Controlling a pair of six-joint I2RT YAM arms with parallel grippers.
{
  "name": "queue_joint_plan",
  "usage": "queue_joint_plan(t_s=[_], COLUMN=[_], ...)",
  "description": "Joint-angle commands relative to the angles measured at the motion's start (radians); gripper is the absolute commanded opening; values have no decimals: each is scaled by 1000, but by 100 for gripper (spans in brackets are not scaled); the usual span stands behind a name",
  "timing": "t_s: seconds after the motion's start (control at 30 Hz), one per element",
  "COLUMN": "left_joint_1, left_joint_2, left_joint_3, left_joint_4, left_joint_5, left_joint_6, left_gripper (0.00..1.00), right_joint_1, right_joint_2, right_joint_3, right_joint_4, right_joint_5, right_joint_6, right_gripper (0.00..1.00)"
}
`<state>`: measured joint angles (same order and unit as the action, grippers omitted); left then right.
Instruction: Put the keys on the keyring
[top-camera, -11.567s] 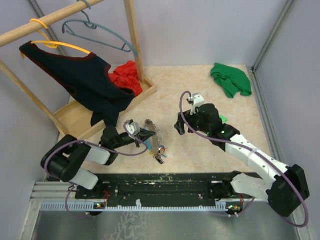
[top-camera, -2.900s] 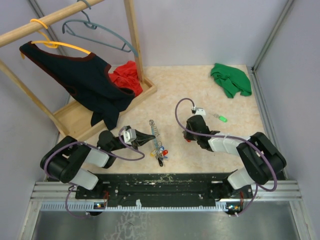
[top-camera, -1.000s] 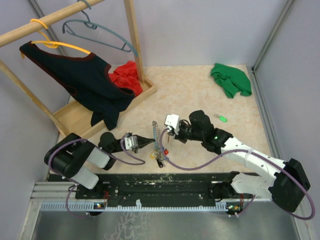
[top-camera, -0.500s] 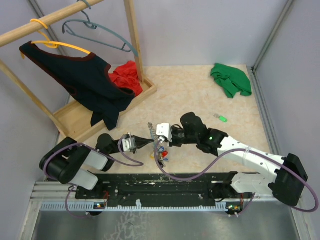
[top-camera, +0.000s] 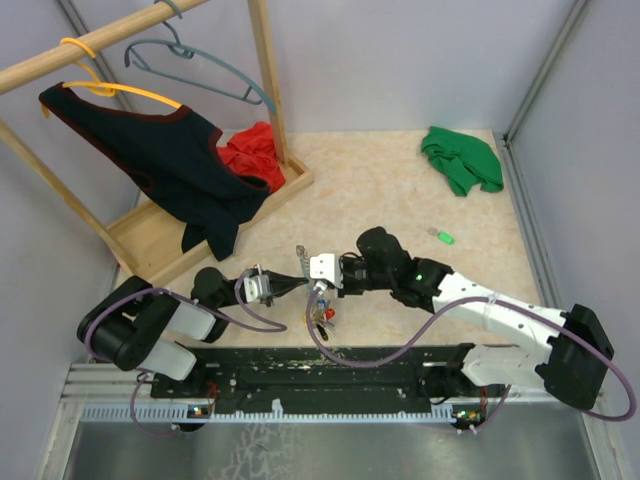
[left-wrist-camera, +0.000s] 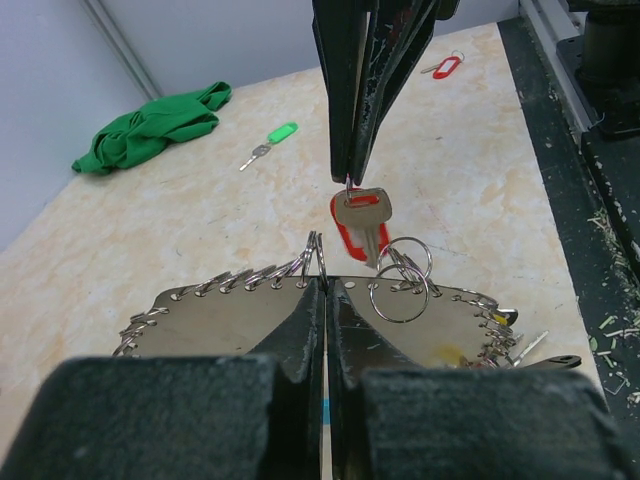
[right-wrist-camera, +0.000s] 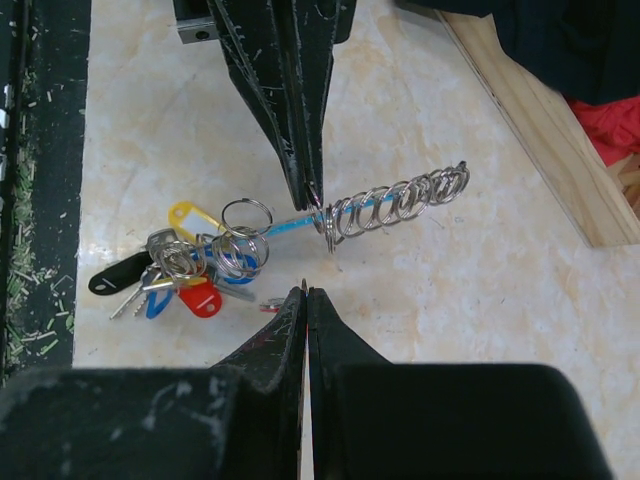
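Keyring (right-wrist-camera: 395, 205), a silvery wire coil on a light-blue strand, is held up above the speckled beige table (top-camera: 400, 180) between the 2 arms. A bunch of thin split rings and blue, yellow and red plastic tags (right-wrist-camera: 190, 275) sits at 1 end. The left gripper (left-wrist-camera: 326, 290) has its 2 black tapered fingers pressed together on the coil's loops. The right gripper (left-wrist-camera: 350, 175) pinches the top of the red key (left-wrist-camera: 360, 225), whose flat metal blade hangs down just beside the coil. The green key (top-camera: 443, 237) lies flat well apart, nearer the crumpled green cloth (top-camera: 460, 158).
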<state>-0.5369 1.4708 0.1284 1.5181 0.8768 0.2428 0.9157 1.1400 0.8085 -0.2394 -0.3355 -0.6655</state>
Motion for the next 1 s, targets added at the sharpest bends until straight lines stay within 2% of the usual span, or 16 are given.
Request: queue_joint_plan(t_s=[0.0, 0.4, 0.7, 0.83, 0.97], left_joint_1=[-7, -6, -24, -28, -30], left_joint_2=[3, -31, -172, -165, -114], left_joint_3=[4, 3, 35, 29, 15], left_joint_4=[271, 235, -80, -71, 23], left_joint_5=[28, 37, -11, -9, -1], left_joint_6=[61, 230, 459, 463, 424], left_gripper=[0, 0, 0, 0, 0], right_joint_1=[34, 54, 73, 79, 81], right_joint_2=[9, 15, 16, 4, -9], right_joint_3=[63, 89, 89, 74, 61], right_joint_4=[20, -19, -13, 18, 32], right_joint_5=[28, 54, 96, 93, 67], right_joint_6=[-94, -212, -281, -299, -304], right_gripper=[0, 0, 0, 0, 0])
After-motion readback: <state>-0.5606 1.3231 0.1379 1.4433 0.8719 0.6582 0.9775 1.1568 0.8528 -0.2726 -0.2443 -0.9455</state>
